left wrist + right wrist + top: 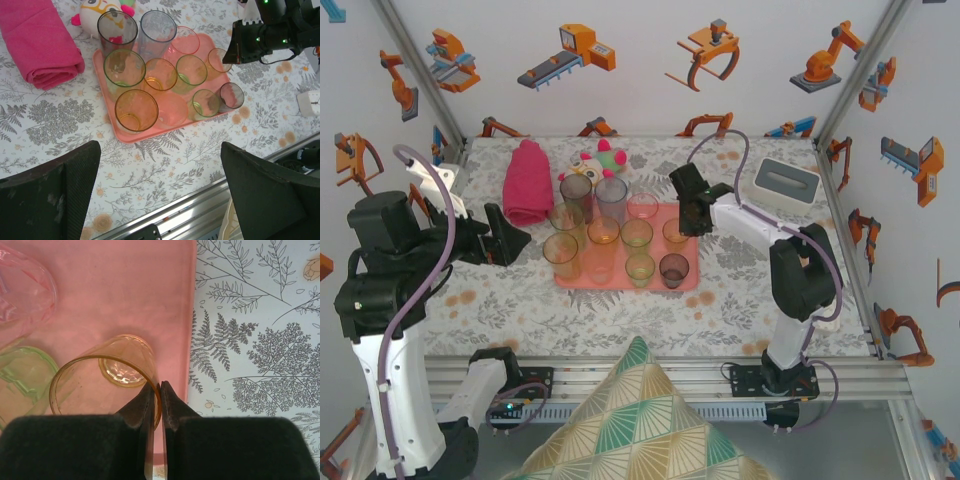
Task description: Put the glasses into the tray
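**Lead:** What's the biggest thing on your feed?

**Operator:** The grey floral-printed tabletop (520,310). Near its middle I see the flat salmon-pink rectangular tray (150,135). The magenta-pink rolled towel (525,180) lies off the tray's far left corner, close to it but not touching.

**Lead:** And the arms?

**Operator:** My left end effector (160,150) hangs over the tabletop to the left of the tray, spread wide with nothing between its fingers. My right end effector (692,215) is at the tray's far right corner.

**Lead:** Glasses?

**Operator:** I count eleven small translucent tumblers (160,74), all upright on the tray in rough rows. The tall grey and bluish ones are at the back, with green, orange and pink ones through the middle. A wide amber one sits at the near left and a short dark grey one at the near right.

**Lead:** Is the right side holding anything?

**Operator:** Yes. On its wrist camera I see the fingers (140,415) pinched nearly together on the rim of a short amber translucent glass (125,365), one finger inside the mouth and one outside. That glass is on the tray, just beside its right-hand rim.
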### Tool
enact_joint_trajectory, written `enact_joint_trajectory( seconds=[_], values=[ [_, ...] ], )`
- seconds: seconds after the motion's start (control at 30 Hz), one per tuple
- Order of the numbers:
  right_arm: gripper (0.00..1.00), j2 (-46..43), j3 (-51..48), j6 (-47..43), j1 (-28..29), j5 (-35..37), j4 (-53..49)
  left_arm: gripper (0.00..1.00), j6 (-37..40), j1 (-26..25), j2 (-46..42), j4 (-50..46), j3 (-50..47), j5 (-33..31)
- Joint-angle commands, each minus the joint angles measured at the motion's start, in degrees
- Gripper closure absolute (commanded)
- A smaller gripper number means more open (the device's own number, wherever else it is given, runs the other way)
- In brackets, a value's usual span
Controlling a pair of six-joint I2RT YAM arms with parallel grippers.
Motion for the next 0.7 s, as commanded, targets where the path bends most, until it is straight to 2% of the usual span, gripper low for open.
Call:
enact_joint_trajectory(
  seconds=[0.0,0.53,0.67],
  values=[
    [0.85,-0.42,-0.63,0.96,-0.31,-0.10,1.49,0.03,-0.74,0.13,0.21,1.18,-0.29,1.13],
    [0.65,-1.91,-0.47,-1.43,-0.40,-0.08,1.49,0.03,-0.82,0.05,0.29,1.50,-0.59,0.30],
    [0.63,-2.68,1.56,-3.37,-0.56,-0.97,0.18,0.03,-1.02,0.13,0.36,1.47,-0.56,-0.96]
  ],
)
